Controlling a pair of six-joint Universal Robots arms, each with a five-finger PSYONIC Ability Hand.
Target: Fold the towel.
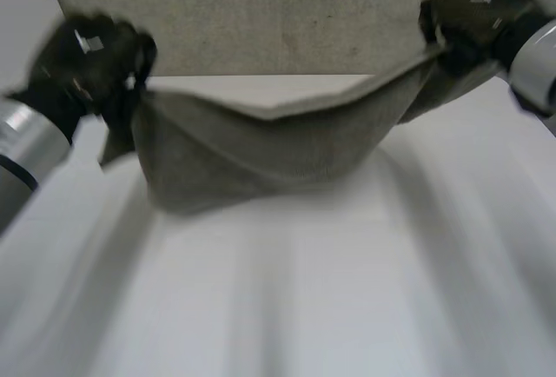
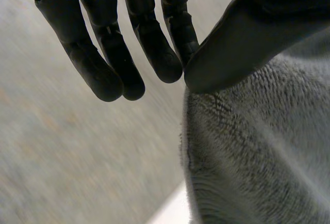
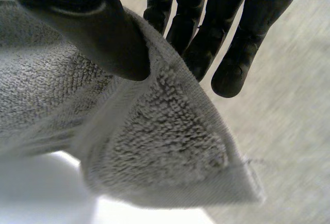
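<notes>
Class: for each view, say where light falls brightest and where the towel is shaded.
Head view: the table is brightest; the sagging towel is far darker. Left wrist view: the towel darkens under the thumb of the left hand. Right wrist view: the pinched corner is pale, shaded beneath the thumb of the right hand.

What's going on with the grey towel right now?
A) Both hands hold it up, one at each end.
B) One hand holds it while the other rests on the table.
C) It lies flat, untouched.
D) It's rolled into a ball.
A: the left hand and the right hand each pinch a corner of the towel between thumb and fingers, and its lifted edge sags between them.
</notes>
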